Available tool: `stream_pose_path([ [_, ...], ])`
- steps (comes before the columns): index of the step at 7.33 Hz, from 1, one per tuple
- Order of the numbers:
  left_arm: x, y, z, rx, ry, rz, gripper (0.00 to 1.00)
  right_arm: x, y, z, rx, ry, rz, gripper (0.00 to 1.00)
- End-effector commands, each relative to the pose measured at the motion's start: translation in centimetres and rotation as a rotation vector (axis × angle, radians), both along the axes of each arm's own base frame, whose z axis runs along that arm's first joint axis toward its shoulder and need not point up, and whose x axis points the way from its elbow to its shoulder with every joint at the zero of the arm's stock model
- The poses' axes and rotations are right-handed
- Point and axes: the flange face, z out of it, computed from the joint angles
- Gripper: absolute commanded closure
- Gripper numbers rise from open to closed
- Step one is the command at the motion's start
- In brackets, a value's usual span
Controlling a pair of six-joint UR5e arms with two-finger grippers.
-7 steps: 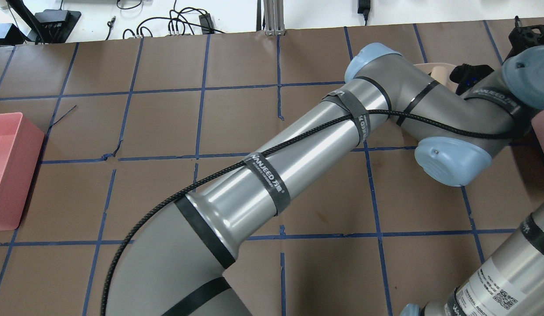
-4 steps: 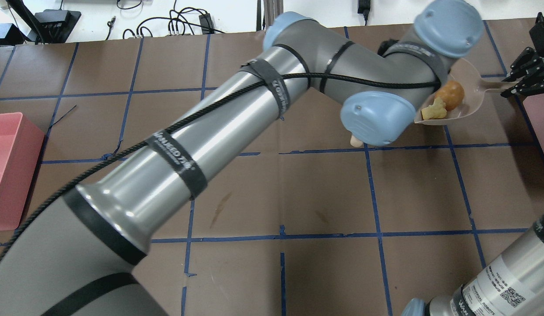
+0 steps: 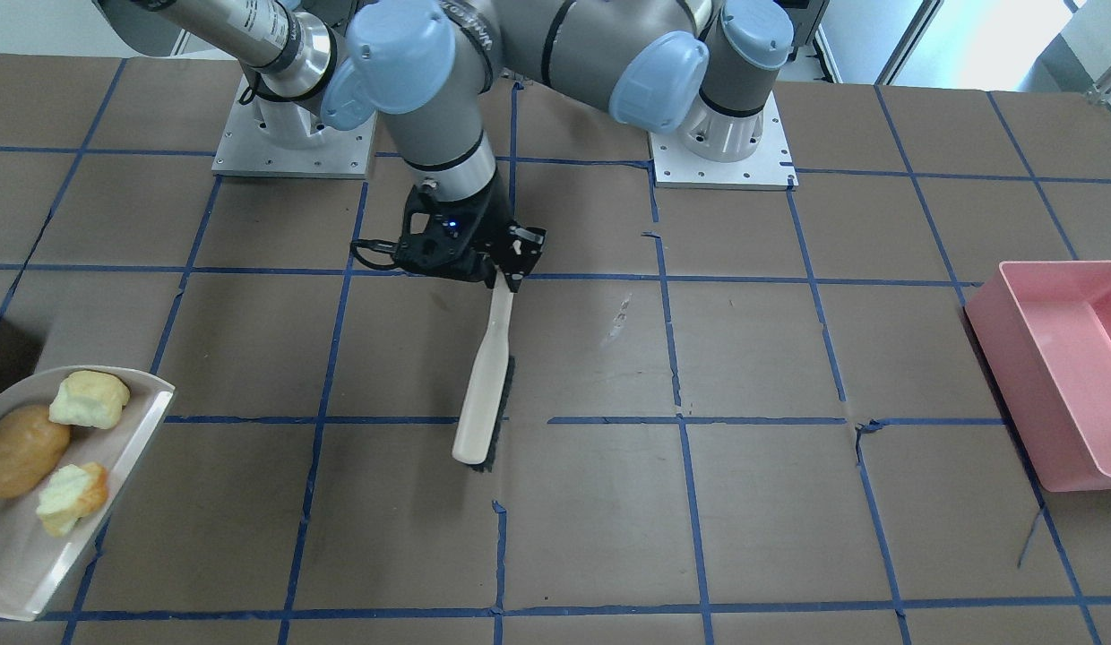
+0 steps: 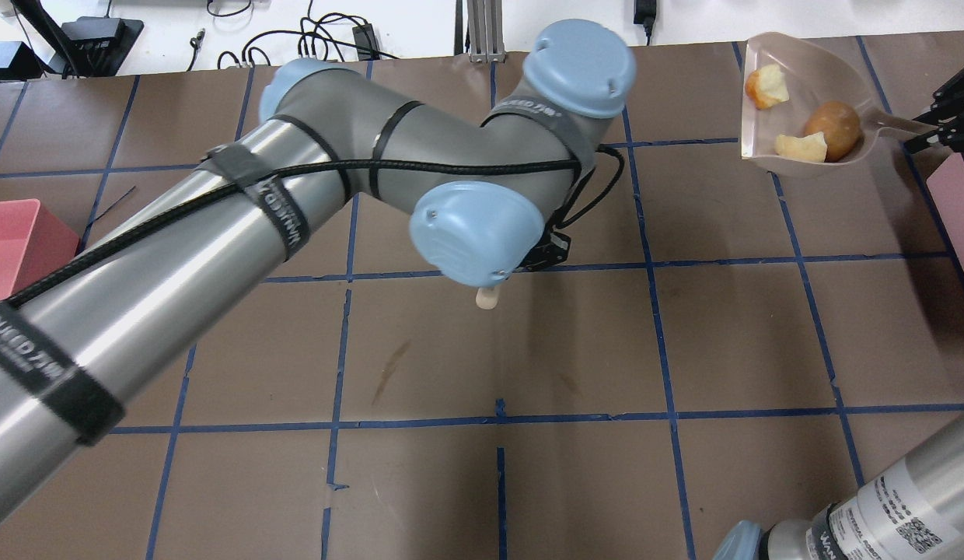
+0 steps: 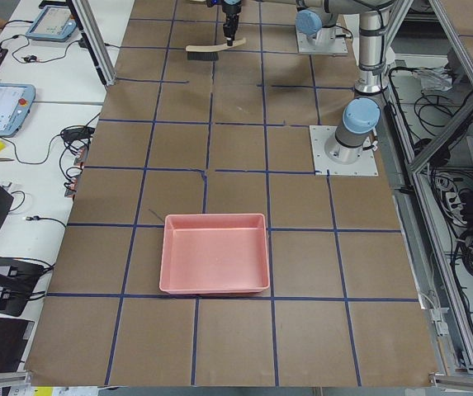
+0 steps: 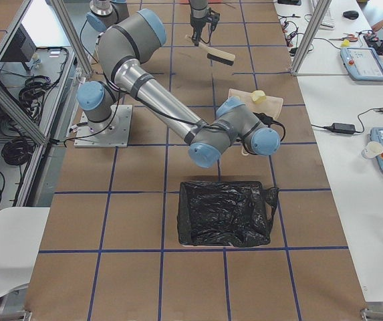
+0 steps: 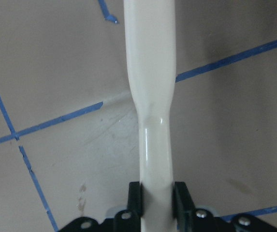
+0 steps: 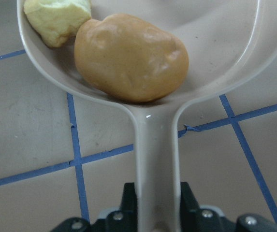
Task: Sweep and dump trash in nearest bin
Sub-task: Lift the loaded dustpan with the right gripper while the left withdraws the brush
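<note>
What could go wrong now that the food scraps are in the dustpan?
The round lump and two pale chunks lie loose in the dustpan; one chunk sits near the open lip and could slide off if the pan tips that way.
The right gripper holds the thin handle near its end, so the loaded pan might twist in the grip.
</note>
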Motion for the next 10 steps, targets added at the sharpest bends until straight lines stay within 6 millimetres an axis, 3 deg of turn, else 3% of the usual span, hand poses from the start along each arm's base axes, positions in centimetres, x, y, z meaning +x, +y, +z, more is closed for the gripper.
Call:
stream_pose_path([
  [1,5.9,4.7,0.1,0.048,0.049,0.110,1.00,-9.1,7.3,1.8,0.038,-0.045,-0.179,1.00],
  [3,6.8,8.5,-1.0,0.069,0.093,0.269,1.00,-19.0,14.6,5.2,0.056,0.082,-0.297,1.00],
  [4,6.7,10.2,-0.7,0.074,0.133,0.326,1.00,-23.1,18.8,6.9,0.089,0.117,-0.353,1.00],
  [5,6.2,11.5,-1.0,0.093,0.165,0.408,1.00,-26.3,21.7,7.9,0.107,0.143,-0.393,1.00],
  [6,4.7,13.3,-1.0,0.065,0.185,0.373,1.00,-28.7,22.8,9.3,0.124,0.216,-0.394,1.00],
  [7,2.8,15.6,-2.1,0.025,0.210,0.312,1.00,-29.9,22.8,10.9,0.131,0.291,-0.383,1.00],
  [9,2.7,17.7,-4.6,-0.076,0.252,0.223,1.00,-30.4,21.0,12.0,0.158,0.508,-0.327,1.00],
  [10,2.8,18.1,-4.7,-0.086,0.255,0.166,1.00,-29.7,19.2,11.5,0.190,0.600,-0.283,1.00],
])
